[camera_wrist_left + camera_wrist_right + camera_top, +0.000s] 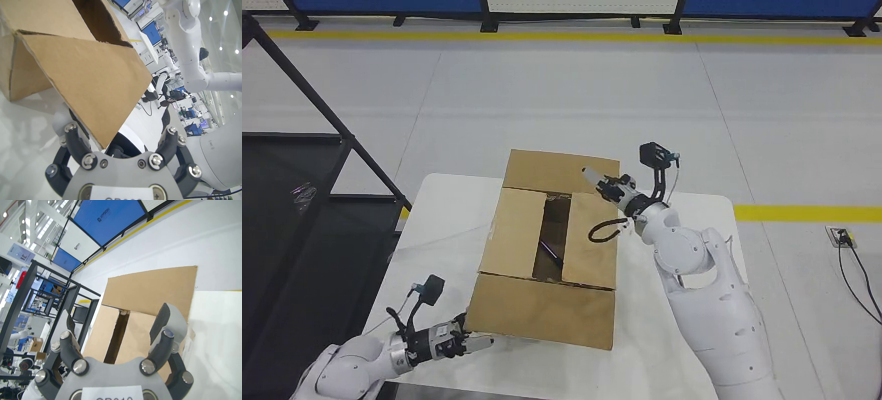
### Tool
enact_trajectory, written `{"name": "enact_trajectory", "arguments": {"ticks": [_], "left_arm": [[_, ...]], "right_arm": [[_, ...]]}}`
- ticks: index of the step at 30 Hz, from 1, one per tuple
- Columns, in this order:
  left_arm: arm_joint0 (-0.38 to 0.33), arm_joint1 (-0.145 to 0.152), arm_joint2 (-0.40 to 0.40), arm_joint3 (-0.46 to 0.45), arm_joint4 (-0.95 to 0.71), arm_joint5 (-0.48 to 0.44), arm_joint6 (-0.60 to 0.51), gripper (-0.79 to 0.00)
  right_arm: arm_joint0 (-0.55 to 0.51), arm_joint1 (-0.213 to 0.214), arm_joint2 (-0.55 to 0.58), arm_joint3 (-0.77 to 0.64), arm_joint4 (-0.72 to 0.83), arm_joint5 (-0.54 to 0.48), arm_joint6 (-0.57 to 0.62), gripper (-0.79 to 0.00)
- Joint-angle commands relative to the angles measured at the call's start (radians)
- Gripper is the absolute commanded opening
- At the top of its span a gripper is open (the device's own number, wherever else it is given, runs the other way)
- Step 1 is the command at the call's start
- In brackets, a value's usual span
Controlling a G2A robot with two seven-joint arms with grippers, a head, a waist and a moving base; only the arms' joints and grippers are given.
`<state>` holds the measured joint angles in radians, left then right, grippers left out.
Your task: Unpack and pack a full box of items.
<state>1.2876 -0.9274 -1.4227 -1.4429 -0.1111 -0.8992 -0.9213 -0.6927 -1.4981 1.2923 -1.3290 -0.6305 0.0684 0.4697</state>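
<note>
One box (542, 310), two tools (485, 343) (592, 176)

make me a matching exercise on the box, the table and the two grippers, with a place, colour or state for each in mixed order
Things:
1 left gripper
2 right gripper
3 box
4 table

Matches:
a white, under the box
b open, at the near flap corner
c brown, outer flaps folded out
d open, above the box's far end

Pairs: 1-b; 2-d; 3-c; 4-a
</note>
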Motion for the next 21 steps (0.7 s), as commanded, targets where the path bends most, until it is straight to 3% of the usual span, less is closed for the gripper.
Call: {"name": "enact_trajectory", "arguments": {"ticks": [1,5,11,21], "left_arm": [[-0.01,0.018,0.017,0.005,-0.063,-0.007,0.007,0.0],[-0.03,0.045,0.043,-0.005,-0.165,-0.024,0.024,0.0],[-0.054,0.081,0.075,-0.036,-0.21,-0.056,0.056,0.0],[-0.121,0.102,0.116,-0.018,-0.294,-0.085,0.085,0.0]], "right_arm": [[0.009,0.0,0.01,0.029,0.007,0.017,-0.032,0.0],[0.041,-0.005,0.021,0.131,0.037,0.04,-0.108,0.0],[0.12,-0.019,0.001,0.337,0.09,-0.008,-0.2,0.0],[0.264,-0.053,-0.03,0.693,0.233,-0.207,-0.262,0.0]]}}
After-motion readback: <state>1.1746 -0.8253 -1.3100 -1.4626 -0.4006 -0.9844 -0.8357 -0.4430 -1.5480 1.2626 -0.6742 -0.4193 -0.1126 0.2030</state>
